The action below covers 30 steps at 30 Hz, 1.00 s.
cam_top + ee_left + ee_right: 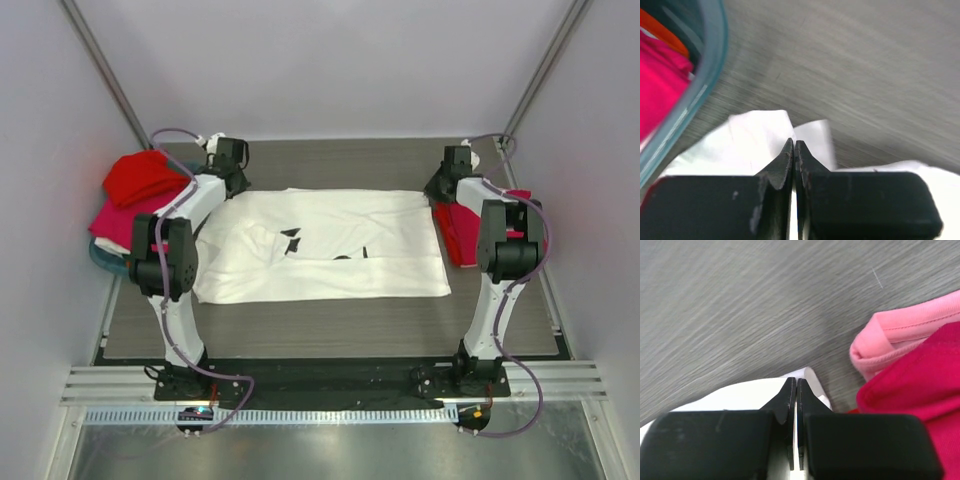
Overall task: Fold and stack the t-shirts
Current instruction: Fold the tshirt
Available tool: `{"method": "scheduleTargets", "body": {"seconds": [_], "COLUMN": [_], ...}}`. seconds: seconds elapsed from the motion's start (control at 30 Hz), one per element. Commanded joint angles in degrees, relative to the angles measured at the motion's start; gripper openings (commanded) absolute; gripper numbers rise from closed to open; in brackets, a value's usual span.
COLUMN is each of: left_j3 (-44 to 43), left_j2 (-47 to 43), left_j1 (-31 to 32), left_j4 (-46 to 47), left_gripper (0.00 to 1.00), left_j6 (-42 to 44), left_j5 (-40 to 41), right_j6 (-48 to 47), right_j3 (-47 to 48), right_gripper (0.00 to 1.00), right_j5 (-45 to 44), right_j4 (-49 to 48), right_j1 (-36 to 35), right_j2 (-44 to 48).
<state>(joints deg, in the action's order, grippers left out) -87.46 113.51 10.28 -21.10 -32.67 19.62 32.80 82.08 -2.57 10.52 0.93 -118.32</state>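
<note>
Both my jaws pinch the white t-shirt at its upper corners. No fold yet; red t-shirts upper left wait.

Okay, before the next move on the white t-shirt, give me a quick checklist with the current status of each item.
1. Left tool shut on the far left corner of the white t-shirt: ok, cloth bunches at its closed tips.
2. Right tool shut on the far right corner: ok, the corner curls up at its tips.
3. Shirt spread flat: not yet, cloth bunched at left.
4. Gap between teal basket and left tips: ok, bare table shows between.
5. Gap between pink t-shirt and the gripped right corner: ok, table shows between them in the right wrist view.
</note>
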Motion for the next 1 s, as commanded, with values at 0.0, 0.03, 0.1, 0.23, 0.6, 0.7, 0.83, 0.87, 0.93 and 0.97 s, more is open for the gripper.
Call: {"method": "scheduleTargets", "body": {"seconds": [0.0, 0.03, 0.1, 0.23, 0.6, 0.7, 0.83, 0.87, 0.93, 0.97], "left_j3": [2.9, 3.34, 4.4, 7.3, 1.44, -2.1, 5.27, 7.63, 9.41, 10.37], "left_j2": [-8.21, -9.09, -10.5, -11.74, -0.59, 2.5, -3.02, -4.08, -6.63, -7.25], "left_j1": [1.66, 2.02, 2.63, 3.07, 3.43, 3.43, 3.43, 3.43, 3.43, 3.43], "left_j4": [8.7, 8.8, 8.97, 9.06, 1.46, -4.02, 0.26, 0.71, 1.41, 1.5], "left_gripper": [0.0, 0.0, 0.0, 0.0, 0.0, 0.0, 0.0, 0.0, 0.0, 0.0], "left_j6": [-0.38, 0.05, -0.03, -1.52, 0.41, -0.9, -2.57, -3.01, -3.46, -3.72], "left_j5": [6.2, 7.01, 8.15, 8.95, 11.58, 10.88, 11.58, 11.58, 11.58, 11.32], "right_j6": [-1.42, -1.51, -2.03, -2.3, -1.24, -0.02, 2.44, 2.71, 3.85, 4.29], "right_j3": [-3.05, -3.77, -5.87, -9.22, -16.25, -18.09, -20.91, -21.17, -22.31, -22.84], "right_gripper": [0.01, 0.01, 0.01, 0.01, 0.01, 0.01, 0.01, 0.01, 0.01, 0.01], "right_j5": [1.78, 1.78, 1.86, 1.78, 4.59, 3.8, 0.72, 0.81, 0.9, 0.46], "right_j4": [-6.91, -8.05, -8.94, -10.0, -9.91, -9.91, -9.47, -9.47, -9.38, -9.47], "right_j1": [0.3, 0.3, 0.21, 0.3, 0.3, 0.3, 0.56, 0.57, 0.57, 0.57], "right_j2": [7.65, 8.71, 11.6, 15.65, 21.12, 22.34, 23.93, 24.1, 25.41, 26.12]}}
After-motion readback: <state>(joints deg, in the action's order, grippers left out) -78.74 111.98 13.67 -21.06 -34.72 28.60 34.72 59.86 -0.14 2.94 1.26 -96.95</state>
